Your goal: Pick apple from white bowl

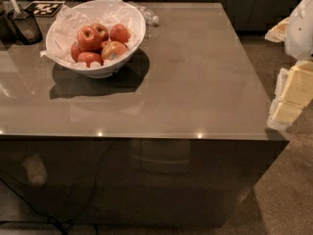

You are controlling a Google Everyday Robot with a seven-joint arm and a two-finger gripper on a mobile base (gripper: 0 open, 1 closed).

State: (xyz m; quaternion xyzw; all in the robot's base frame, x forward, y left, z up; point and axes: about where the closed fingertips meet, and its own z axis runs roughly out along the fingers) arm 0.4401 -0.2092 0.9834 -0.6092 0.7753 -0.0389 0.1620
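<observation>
I saw the table (195, 82) as a smooth, semi-glossy grey-brown top that mirrored small lights along its front edge. The bowl (101, 71) was glossy white, whether ceramic or plastic I couldn't tell, and lined with crumpled matt paper (66, 26). The apples (89, 38) had shiny skins. At the right edge, beside the table, the gripper (293, 94) looked like matt cream plastic. The floor (288, 190) looked rough, like carpet.
</observation>
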